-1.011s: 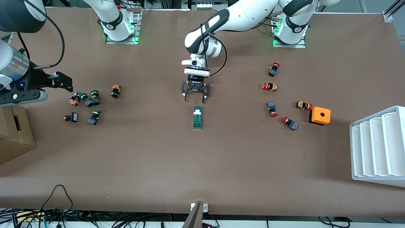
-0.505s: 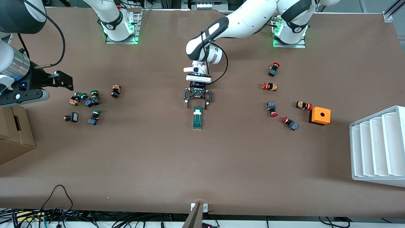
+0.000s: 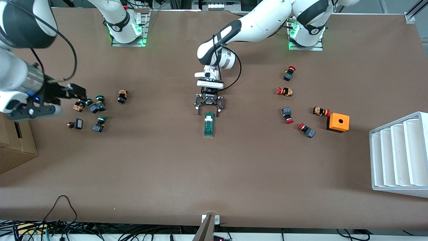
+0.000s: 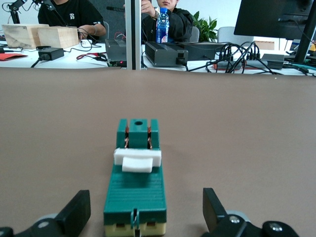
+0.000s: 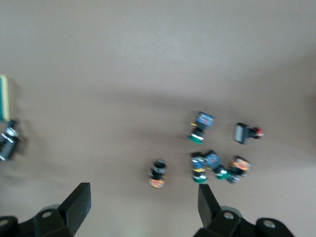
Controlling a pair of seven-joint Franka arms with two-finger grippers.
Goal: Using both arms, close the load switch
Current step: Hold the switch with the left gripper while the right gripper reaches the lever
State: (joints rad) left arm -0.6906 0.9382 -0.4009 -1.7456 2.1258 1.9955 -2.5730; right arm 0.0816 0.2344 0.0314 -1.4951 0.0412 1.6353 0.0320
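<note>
The load switch (image 3: 209, 124) is a narrow dark-green block with a white tab (image 4: 137, 160), lying flat at the table's middle. My left gripper (image 3: 207, 112) is open and low at the switch's end farther from the front camera. In the left wrist view the left gripper (image 4: 145, 217) has one finger on each side of that end, with a gap on both sides. My right gripper (image 3: 75, 91) is open and empty, up in the air over the green-capped buttons. The right wrist view shows the right gripper (image 5: 143, 205) above the buttons, with the switch (image 5: 4, 98) at the picture's edge.
Several green-capped buttons (image 3: 95, 107) lie toward the right arm's end. Several red-capped buttons (image 3: 287, 100), an orange box with a hole (image 3: 338, 122) and a white ribbed rack (image 3: 398, 154) lie toward the left arm's end. A cardboard box (image 3: 15, 144) stands at the table's edge.
My left gripper has come down toward the switch until its open fingers flank the switch's end. My right arm has moved toward the table's middle, over the green-capped buttons.
</note>
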